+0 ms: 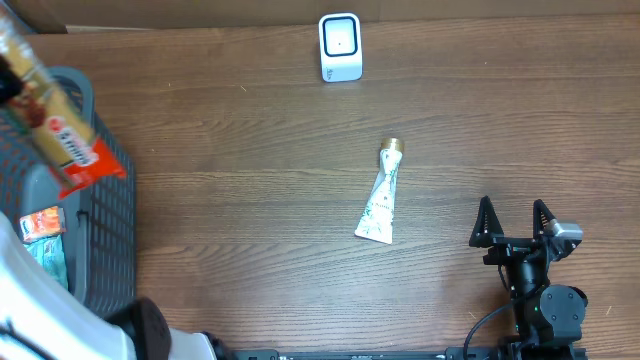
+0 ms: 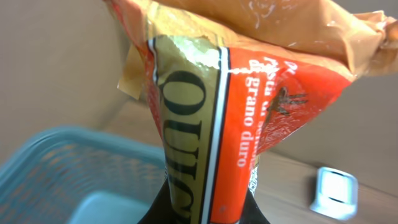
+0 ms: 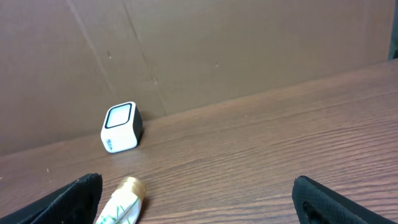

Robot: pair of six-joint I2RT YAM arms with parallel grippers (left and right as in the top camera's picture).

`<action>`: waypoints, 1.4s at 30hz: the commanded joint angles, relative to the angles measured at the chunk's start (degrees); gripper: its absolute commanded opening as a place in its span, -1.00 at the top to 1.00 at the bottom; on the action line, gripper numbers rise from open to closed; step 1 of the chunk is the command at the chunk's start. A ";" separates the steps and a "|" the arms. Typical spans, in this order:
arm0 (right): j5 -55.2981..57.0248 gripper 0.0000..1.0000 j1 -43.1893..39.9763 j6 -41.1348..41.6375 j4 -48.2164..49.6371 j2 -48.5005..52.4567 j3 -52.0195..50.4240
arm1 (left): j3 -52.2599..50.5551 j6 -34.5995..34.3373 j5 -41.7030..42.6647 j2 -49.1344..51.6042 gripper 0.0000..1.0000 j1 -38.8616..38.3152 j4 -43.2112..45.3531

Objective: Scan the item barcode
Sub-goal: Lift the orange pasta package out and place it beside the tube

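**Packet lifted over the basket, not yet at the scanner**

You are in the carry step. On the bench (image 1: 250, 130), the mesh basket (image 1: 105, 250) sits at the far left. The pasta packet (image 1: 55, 120) hangs in the air above its back corner, clear of the rim. Your left gripper (image 2: 208, 211) is clamped on the packet's lower end, jaws pinched close together on the film.

Next, I judge you need to swing the packet right, then lay it down on the bench, just left of the white tube. No barcode shows in any view, so you may have to turn the packet at the wrist to find it.

A white tube (image 1: 380, 205) with a gold cap lies mid-bench, roughly between the basket and your right arm. Stop short of it.

Your right gripper (image 1: 512, 222) rests low at the near right, jaws wide apart and holding nothing.

The packet is long and slim. It is orange and gold glossy film with dark lettering, creased and crumpled at the free end. It looks soft enough to flop as you tilt it.
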 commanded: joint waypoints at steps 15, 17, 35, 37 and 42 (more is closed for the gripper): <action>-0.11 -1.00 0.37 0.22 0.13 -0.42 -0.61 | -11.93 -6.47 -0.17 5.68 0.91 -35.08 -12.15; -0.11 -1.00 0.37 0.22 0.13 -0.42 -0.61 | -16.24 -7.76 -1.40 7.28 0.91 -38.56 -10.10; -0.11 -1.00 0.37 0.22 0.13 -0.42 -0.61 | -74.34 -24.92 -4.31 9.79 0.83 -53.42 40.87; -0.11 -1.00 0.37 0.22 0.13 -0.42 -0.61 | -76.76 -25.14 -4.33 9.79 0.48 -53.37 43.10; -0.11 -1.00 0.37 0.22 0.13 -0.42 -0.61 | -78.25 -24.87 -4.35 9.73 -0.19 -52.78 43.45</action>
